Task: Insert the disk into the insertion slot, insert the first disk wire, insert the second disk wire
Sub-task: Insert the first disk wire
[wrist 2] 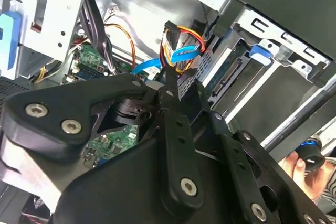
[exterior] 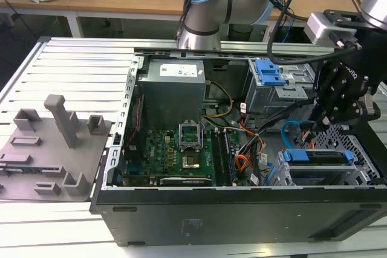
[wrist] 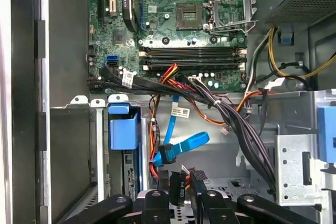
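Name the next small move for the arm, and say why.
Probably ease the plug toward the back edge of the disk. The gripper looks shut on that plug with red and orange wires. The disk already sits in its cage, and the plug hangs beside it, not yet seated.

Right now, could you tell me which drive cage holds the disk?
The lower perforated insertion slot, with the blue-framed disk inside; the taller grey cage bears a blue latch.
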Robot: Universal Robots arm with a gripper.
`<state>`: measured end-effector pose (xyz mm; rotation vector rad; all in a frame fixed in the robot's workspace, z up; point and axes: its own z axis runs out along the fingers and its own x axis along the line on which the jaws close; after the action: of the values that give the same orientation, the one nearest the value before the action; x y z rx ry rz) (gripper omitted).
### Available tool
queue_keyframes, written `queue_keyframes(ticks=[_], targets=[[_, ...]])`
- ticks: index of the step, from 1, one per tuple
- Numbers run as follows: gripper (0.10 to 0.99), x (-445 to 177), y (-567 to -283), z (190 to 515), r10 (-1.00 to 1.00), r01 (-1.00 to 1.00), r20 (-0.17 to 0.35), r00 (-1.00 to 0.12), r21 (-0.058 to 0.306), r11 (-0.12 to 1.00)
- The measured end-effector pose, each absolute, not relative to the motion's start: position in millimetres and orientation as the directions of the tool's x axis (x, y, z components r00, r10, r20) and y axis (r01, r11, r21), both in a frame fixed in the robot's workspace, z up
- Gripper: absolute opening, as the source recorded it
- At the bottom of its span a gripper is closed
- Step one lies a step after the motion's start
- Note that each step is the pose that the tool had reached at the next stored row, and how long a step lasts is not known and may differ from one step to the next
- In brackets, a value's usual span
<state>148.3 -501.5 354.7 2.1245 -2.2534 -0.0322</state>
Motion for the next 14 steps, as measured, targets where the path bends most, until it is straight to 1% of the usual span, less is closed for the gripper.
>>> queue_keyframes(ticks=[3, 6, 7, 8, 14], targets=[[0.302, 148.2, -501.6, 353.3, -0.998, -0.997, 0.032, -0.059, 0.045, 0.060], [0.302, 148.2, -501.6, 353.3, -0.998, -0.997, 0.033, -0.059, 0.045, 0.060], [0.220, 148.2, -501.6, 353.3, -0.998, -0.997, 0.034, -0.059, 0.045, 0.060], [0.169, 148.2, -501.6, 353.3, -0.998, -0.997, 0.034, -0.059, 0.045, 0.060], [0.165, 148.2, -501.6, 353.3, -0.998, -0.997, 0.036, -0.059, 0.045, 0.060]])
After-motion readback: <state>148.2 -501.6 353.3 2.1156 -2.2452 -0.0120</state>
